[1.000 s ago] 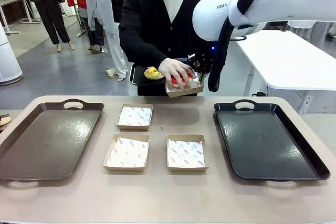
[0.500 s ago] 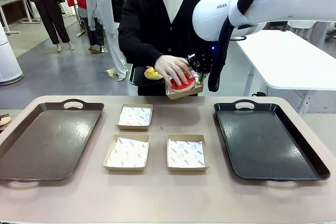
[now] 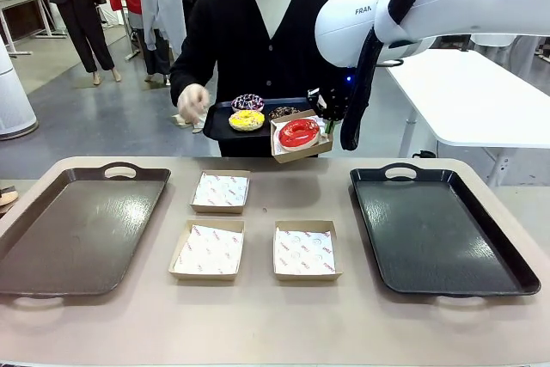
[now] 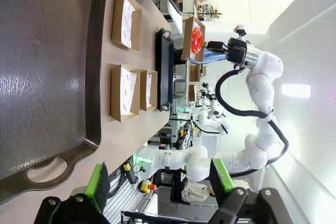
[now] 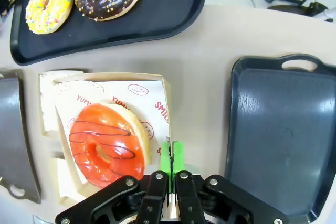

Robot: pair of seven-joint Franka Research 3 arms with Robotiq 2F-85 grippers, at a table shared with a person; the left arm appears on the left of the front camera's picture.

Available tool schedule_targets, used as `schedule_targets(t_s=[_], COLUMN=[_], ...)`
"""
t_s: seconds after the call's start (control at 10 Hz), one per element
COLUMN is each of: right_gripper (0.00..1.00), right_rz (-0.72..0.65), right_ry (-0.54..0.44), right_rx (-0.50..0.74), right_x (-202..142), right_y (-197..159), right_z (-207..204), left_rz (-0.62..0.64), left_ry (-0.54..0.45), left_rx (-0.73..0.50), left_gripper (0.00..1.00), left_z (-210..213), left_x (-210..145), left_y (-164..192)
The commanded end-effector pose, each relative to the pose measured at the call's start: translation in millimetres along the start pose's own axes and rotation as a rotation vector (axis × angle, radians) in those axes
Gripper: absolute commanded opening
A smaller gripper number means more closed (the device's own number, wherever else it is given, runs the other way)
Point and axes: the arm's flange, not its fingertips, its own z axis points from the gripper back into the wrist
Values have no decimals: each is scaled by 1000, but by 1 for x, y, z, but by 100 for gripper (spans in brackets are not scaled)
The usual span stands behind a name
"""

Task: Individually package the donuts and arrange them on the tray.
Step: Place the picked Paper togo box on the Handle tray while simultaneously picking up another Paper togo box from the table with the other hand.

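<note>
Right wrist view: our right gripper (image 5: 171,153) is pinching the box (image 5: 167,103) wall, held level at the far table edge, we reckon so the red donut (image 5: 107,145) sits flat. Left gripper (image 4: 159,178) spread, empty. Other donuts (image 3: 247,119) sit on the person's tray (image 3: 220,129).

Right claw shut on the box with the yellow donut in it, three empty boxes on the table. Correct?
One thing is off: the box clamped in the right claw carries the red donut, not yellow, as the right wrist view shows. The yellow donut lies on the person's small tray. Three empty boxes on the table: correct.
</note>
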Motion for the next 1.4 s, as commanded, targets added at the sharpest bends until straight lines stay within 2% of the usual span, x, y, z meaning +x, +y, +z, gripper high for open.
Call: schedule_targets(t_s=[0.0,0.1,0.3,0.6,0.9,1.2,1.3], right_gripper=[1,1,1,1,1,1,1], right_rz=[0,50,113,20,-74,-92,-107], right_ry=[0,54,81,103,74,82,91], right_rx=[0,15,0,10,43,68,75], right_x=[0,-3,-16,-42,-60,-70,-71], right_y=[0,-9,-44,-122,-188,-226,-236], right_z=[0,1,16,46,49,23,12], left_rz=[-1,0,-8,-83,-138,-174,-193], left_ry=[2,0,11,48,93,79,73], left_rx=[-8,0,147,371,660,924,949], left_gripper=[100,100,100,100,100,100,100], left_z=[1,0,-23,-65,-159,-252,-278], left_x=[-1,0,16,48,75,101,106], left_y=[-2,0,-37,-103,-150,-160,-160])
